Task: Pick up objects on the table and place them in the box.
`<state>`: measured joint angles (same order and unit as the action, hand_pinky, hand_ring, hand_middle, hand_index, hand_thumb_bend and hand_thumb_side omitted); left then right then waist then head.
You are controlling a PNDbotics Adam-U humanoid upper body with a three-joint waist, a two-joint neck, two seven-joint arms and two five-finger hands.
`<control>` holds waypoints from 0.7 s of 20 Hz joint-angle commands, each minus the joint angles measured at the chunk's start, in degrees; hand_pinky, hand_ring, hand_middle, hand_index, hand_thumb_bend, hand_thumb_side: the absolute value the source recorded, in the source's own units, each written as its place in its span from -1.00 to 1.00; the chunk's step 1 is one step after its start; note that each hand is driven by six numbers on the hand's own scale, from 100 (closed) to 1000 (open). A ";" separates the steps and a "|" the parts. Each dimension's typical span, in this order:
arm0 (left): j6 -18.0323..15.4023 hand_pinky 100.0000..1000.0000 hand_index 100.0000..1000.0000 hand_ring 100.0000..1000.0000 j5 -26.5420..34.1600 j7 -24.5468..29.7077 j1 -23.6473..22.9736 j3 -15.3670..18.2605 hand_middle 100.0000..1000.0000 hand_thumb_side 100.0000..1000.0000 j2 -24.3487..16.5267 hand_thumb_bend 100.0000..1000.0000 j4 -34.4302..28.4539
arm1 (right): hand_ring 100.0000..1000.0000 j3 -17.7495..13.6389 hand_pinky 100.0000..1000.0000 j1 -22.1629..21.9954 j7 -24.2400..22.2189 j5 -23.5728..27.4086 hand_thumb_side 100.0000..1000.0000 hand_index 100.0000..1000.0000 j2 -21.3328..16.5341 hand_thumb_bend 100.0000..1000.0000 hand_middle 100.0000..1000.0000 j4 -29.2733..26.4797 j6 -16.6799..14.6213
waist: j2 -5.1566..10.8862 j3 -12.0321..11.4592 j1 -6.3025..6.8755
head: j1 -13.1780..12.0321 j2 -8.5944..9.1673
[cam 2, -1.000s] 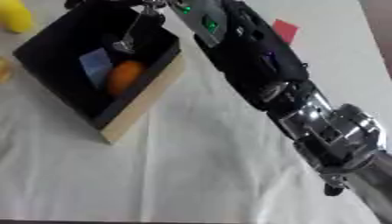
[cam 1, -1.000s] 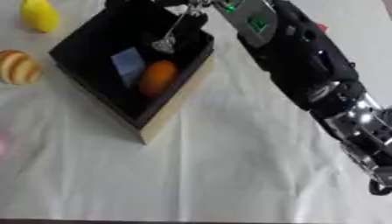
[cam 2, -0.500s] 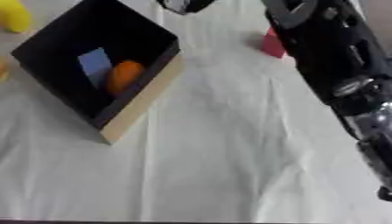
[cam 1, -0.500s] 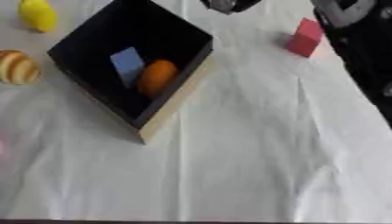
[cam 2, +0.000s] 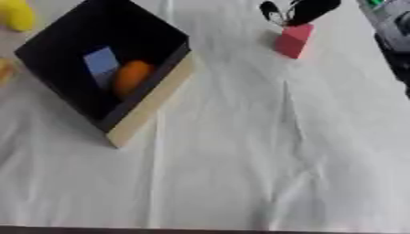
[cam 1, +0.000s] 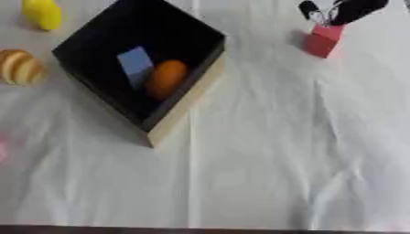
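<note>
White cloth covers the table (cam 1: 264,173). Your right hand (cam 1: 340,10) hangs at the far right, fingers spread just above the red block (cam 1: 323,40), holding nothing. Close off-centre and you'll tip or nudge the block away. The box (cam 1: 186,101), far left, holds a blue block (cam 1: 135,62) and an orange object (cam 1: 166,78); carrying low could catch its rim.

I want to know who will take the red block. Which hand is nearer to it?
The right hand: its fingers hang just above the red block, at the top of the view. The left hand shows in no view.
</note>
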<state>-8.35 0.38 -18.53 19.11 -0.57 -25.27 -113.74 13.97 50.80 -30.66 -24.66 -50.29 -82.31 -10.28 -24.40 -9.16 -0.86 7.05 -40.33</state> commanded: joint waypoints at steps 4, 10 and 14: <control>0.02 0.35 0.58 0.45 -0.17 -0.06 0.24 0.42 0.22 0.21 -1.50 -1.00 -0.85 | 1.00 -0.05 0.89 -1.75 0.04 -2.43 -0.77 1.00 -4.06 -1.00 0.87 -0.21 1.22 | 10.44 -0.16 -0.69 | -0.30 0.41; -0.02 0.35 0.58 0.46 -0.18 0.01 0.49 0.37 0.23 0.21 -1.60 -1.00 -0.85 | 1.00 0.44 0.91 -3.85 -0.18 -3.38 -0.57 1.00 -4.87 -1.00 0.88 0.92 3.35 | 10.27 -0.29 -0.89 | -0.28 1.21; 0.01 0.35 0.58 0.46 -0.11 0.12 0.48 0.29 0.23 0.21 -1.51 -1.00 -0.85 | 1.00 0.54 0.92 -4.40 0.04 -5.03 -0.50 1.00 -4.72 -1.00 0.88 1.75 5.33 | 10.18 -0.29 -0.79 | -0.30 1.52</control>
<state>-8.30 0.39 -18.47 19.13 -0.57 -25.28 -113.74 14.93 45.78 -30.79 -28.98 -52.74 -80.56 -5.60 -24.40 -9.43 -1.01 6.75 -39.70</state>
